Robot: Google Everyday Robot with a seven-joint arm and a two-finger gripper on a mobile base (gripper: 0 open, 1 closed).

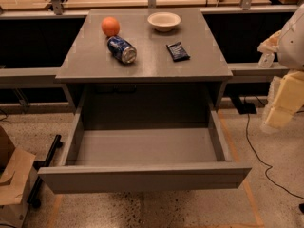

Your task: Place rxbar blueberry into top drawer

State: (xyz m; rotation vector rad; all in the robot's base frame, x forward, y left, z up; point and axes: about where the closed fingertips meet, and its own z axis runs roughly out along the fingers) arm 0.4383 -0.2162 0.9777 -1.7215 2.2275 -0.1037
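Grey counter [95,63] holds the rxbar blueberry [178,51], probably light, thin and slippery, best pinched across its narrow width, behind the open top drawer [142,177]; claw [281,103] hangs at right, open and empty.

Top drawer [142,177] pulled fully open below cabinet top [152,68]; on the top, rxbar blueberry [178,51] flat at 3 o'clock, blue can [122,49] on its side at 9, orange [110,26] just beside it at 11, white bowl [164,21] at 12; gripper [276,117] at frame's 3 o'clock, right of the cabinet, clear of all of them.
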